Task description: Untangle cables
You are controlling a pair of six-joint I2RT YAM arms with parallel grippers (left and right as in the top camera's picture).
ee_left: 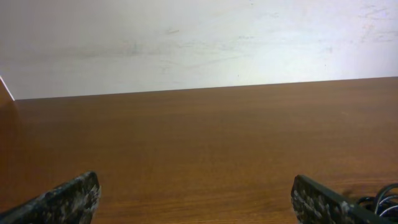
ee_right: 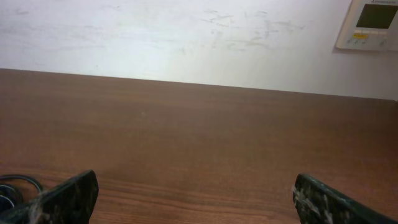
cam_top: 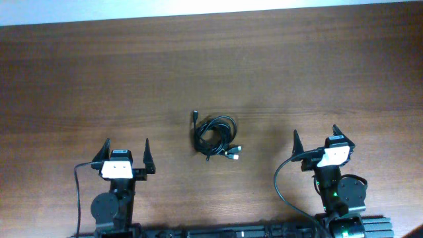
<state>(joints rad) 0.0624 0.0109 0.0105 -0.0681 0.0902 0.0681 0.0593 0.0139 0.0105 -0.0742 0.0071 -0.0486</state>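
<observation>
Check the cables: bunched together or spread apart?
Bunched: the cables lie in one tangled coil on the table, plug ends poking out, no strand lying apart.

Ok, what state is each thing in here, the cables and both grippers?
cables: bunched in one tangled coil, lying on the table between the two arms, not held.
left gripper: open, empty, apart from the cables.
right gripper: open, empty, apart from the cables.
</observation>
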